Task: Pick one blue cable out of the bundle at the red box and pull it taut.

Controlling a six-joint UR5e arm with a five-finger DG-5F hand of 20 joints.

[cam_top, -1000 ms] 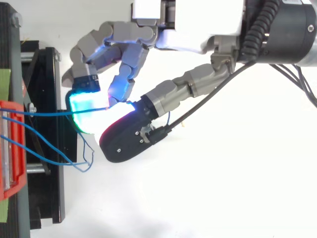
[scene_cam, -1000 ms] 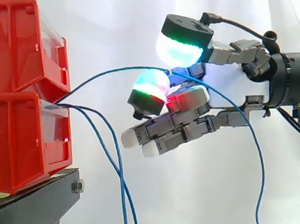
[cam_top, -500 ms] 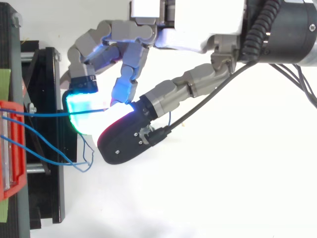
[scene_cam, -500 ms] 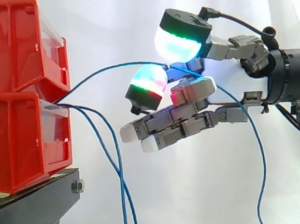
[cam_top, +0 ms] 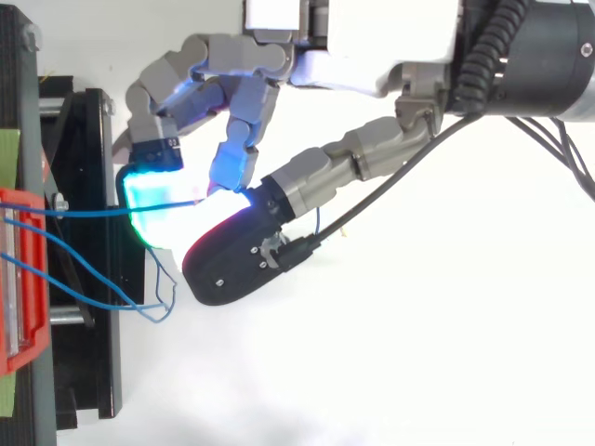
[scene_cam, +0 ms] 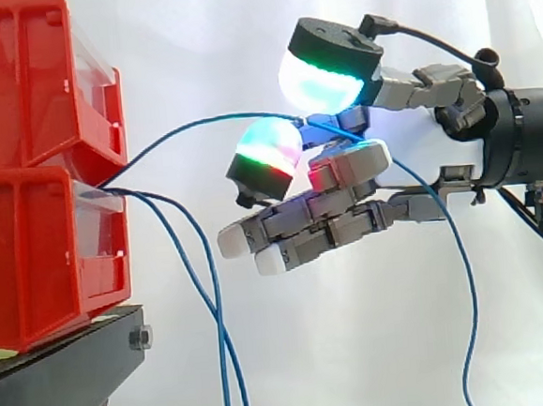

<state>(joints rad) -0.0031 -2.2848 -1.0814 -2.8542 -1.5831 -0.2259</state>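
Hand (scene_cam: 416, 152) unmoved, fingers (scene_cam: 322, 67) pinching blue cable (cam_top: 84, 213) — slack

arm: level from right | hand (scene_cam: 413, 147): fingers (scene_cam: 301, 224) curled, pinching

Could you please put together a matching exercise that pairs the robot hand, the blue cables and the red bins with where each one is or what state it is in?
Things:
1. robot hand
2. arched blue cable
3. two other blue cables
4. red bins

Places or states:
A. hang down from the bins past the black stand
B. stacked on the black stand at the side view's left
C. runs from the bins across to the glowing pads
D. reaches in from the right, pinching a cable

Pairs: 1-D, 2-C, 3-A, 4-B
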